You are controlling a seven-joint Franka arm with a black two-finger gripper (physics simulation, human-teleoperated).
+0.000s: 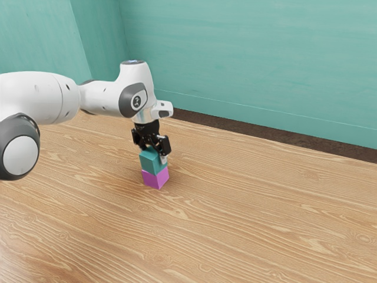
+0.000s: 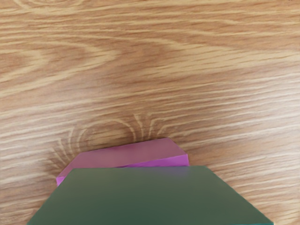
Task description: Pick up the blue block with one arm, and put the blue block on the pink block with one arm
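- On the table (image 1: 265,224), a broad top of pale wood with a strong wavy grain, the pink block (image 1: 155,177) rests flat, a little left of and below the exterior view's centre; bare wood lies all round it.
- Directly on top of the pink block sits the blue block (image 1: 151,161), more teal than blue in colour; its underside meets the pink block's top face, and the two make a short upright stack; the blue block is turned a little against the one beneath, so their corners do not quite line up.
- Above the stack, the white arm (image 1: 70,97) comes in from the exterior view's left, and its last link bends down so that the black gripper (image 1: 154,150) hangs straight over the blocks.
- The fingers (image 1: 164,147) point down and stand on two opposite sides of the blue block's upper part, pressed to it and clamped on it; the pink block below is free of them.
- Beneath the hand, in the wrist view, the blue block (image 2: 150,197) shows as a large dark green-blue face close to the camera; just beyond its far edge a strip of the pink block (image 2: 136,157) peeps out, one corner jutting past the blue block's outline; past that runs the table (image 2: 150,70).
- Behind the table stands a teal wall (image 1: 247,53) with a dark skirting strip (image 1: 283,134) along its foot.
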